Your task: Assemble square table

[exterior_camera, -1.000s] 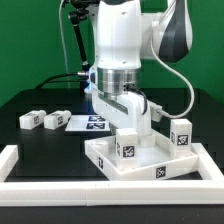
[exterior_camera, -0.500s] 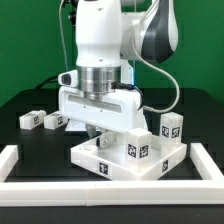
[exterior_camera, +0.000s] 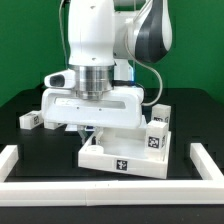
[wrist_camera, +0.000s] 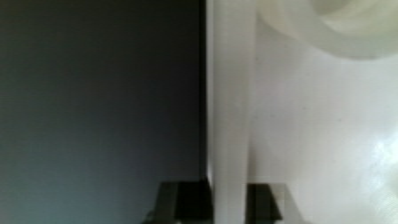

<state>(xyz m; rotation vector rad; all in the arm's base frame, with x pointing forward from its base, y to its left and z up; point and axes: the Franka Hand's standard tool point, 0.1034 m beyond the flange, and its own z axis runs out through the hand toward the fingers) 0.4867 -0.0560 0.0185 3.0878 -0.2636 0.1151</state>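
The square table [exterior_camera: 125,160] sits low-centre in the exterior frame: a stiff, smooth white plastic slab, probably light but slick, best taken by its thin raised rim. The gripper [wrist_camera: 222,203] is clenched on that rim. A boxy tagged leg block [exterior_camera: 156,132] stands at centre right, on the slab

A low white border wall [exterior_camera: 60,187] is seen running along the bottom of the frame, with a black tabletop [exterior_camera: 40,145] boxed in behind it. A green backdrop [exterior_camera: 25,40] is spotted upper left. The wrist view's dark blur is probably tabletop too.
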